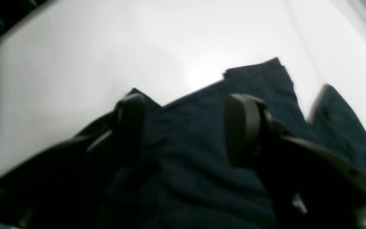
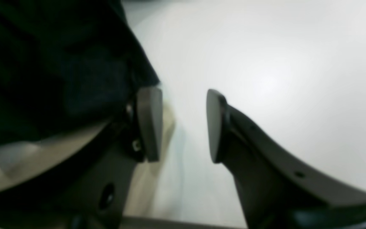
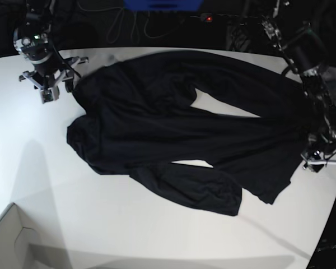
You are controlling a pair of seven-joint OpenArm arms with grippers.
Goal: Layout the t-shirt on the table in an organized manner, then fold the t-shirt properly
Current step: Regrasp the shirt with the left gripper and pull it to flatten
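The black t-shirt (image 3: 173, 129) lies spread but rumpled across the white table (image 3: 101, 224), with folds and two small gaps of bare tabletop showing inside it. My left gripper (image 1: 186, 127) is open, its dark fingers (image 1: 243, 127) spread over the shirt's fabric (image 1: 202, 178) near an edge; in the base view this gripper (image 3: 316, 162) stands at the shirt's right end. My right gripper (image 2: 183, 127) is open over bare table (image 2: 281, 63), just beside the shirt's edge (image 2: 43, 63); in the base view it (image 3: 47, 92) sits at the shirt's far left corner.
A white box corner (image 3: 11, 241) sits at the front left. Dark cables and gear lie beyond the table's curved far edge, with a blue object (image 3: 162, 4) at the top. Bare tabletop runs along the front and left.
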